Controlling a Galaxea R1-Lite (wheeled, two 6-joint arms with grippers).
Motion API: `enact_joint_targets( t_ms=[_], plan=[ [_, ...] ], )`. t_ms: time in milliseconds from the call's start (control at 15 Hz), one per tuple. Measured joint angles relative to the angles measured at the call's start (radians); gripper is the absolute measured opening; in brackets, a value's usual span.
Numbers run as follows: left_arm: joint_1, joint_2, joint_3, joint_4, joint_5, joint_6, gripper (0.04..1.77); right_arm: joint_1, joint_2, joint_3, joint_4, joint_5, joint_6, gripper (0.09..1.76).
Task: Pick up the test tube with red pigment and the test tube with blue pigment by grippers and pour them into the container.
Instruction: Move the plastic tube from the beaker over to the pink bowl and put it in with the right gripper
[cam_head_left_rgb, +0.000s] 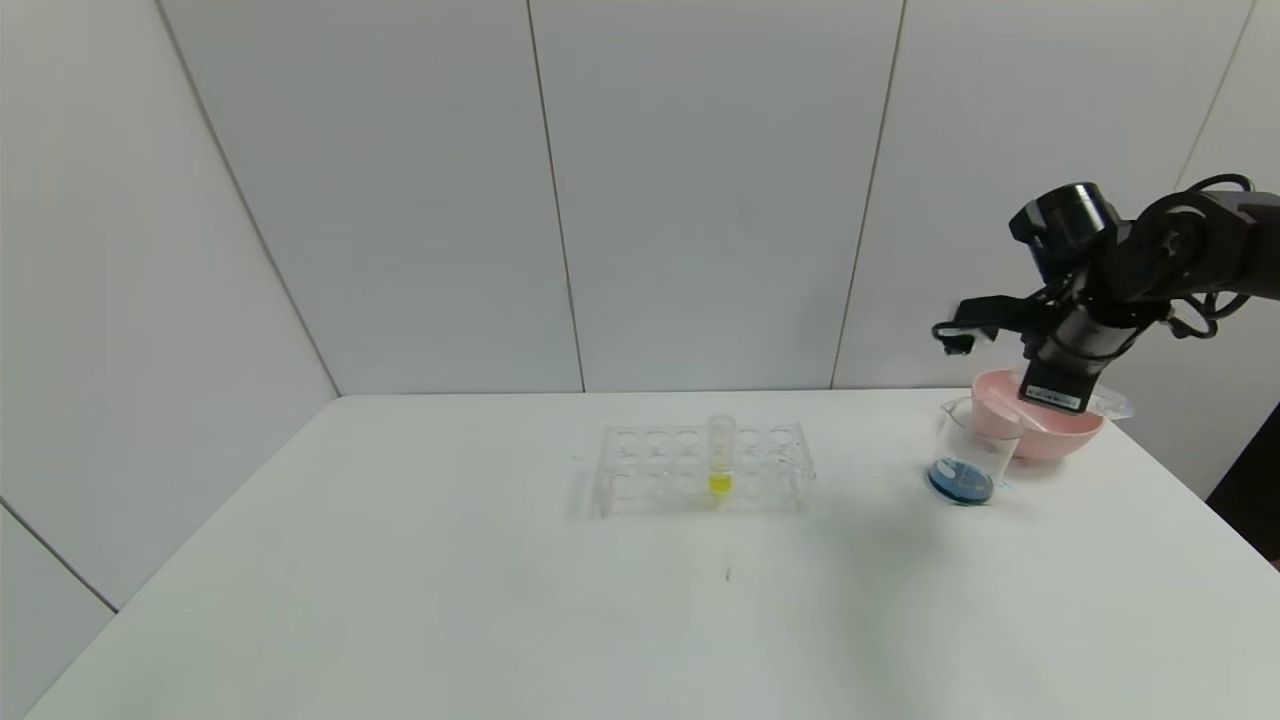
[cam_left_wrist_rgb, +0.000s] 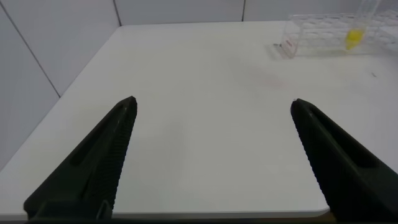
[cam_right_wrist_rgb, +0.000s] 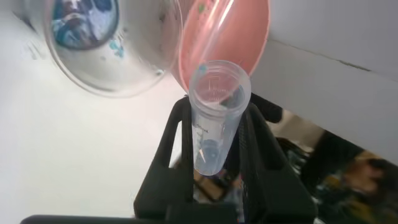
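Note:
My right gripper (cam_head_left_rgb: 1052, 392) points down over the pink bowl (cam_head_left_rgb: 1062, 436) at the table's far right. In the right wrist view the gripper (cam_right_wrist_rgb: 219, 107) is shut on a clear test tube (cam_right_wrist_rgb: 214, 118) that shows only blue traces, its mouth toward the bowl (cam_right_wrist_rgb: 245, 37). The container, a small glass beaker (cam_head_left_rgb: 965, 455), stands just left of the bowl with dark blue liquid at its bottom; it also shows in the right wrist view (cam_right_wrist_rgb: 112, 56). No tube with orange-red liquid shows. My left gripper (cam_left_wrist_rgb: 212, 101) is open and empty over the table's near left part, outside the head view.
A clear tube rack (cam_head_left_rgb: 700, 465) stands mid-table with one yellow-liquid tube (cam_head_left_rgb: 721, 455) upright in it; both show far off in the left wrist view, rack (cam_left_wrist_rgb: 317, 30) and tube (cam_left_wrist_rgb: 354, 37). The clear slim object at the bowl's right rim (cam_head_left_rgb: 1112, 404) is the tube in my right gripper.

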Motion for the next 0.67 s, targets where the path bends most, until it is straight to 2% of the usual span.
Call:
enact_joint_targets(
  t_ms=[400,533,667],
  plan=[
    [0.0,0.0,0.0,0.0,0.0,0.0,1.76,-0.111,-0.067,0.009,-0.006,0.511,0.321,0.49],
    [0.0,0.0,0.0,0.0,0.0,0.0,1.76,-0.154,-0.121,0.05,-0.042,0.631,0.467,0.49],
    [0.0,0.0,0.0,0.0,0.0,0.0,1.76,-0.185,-0.186,0.137,-0.133,0.718,0.593,0.49]
  ],
)
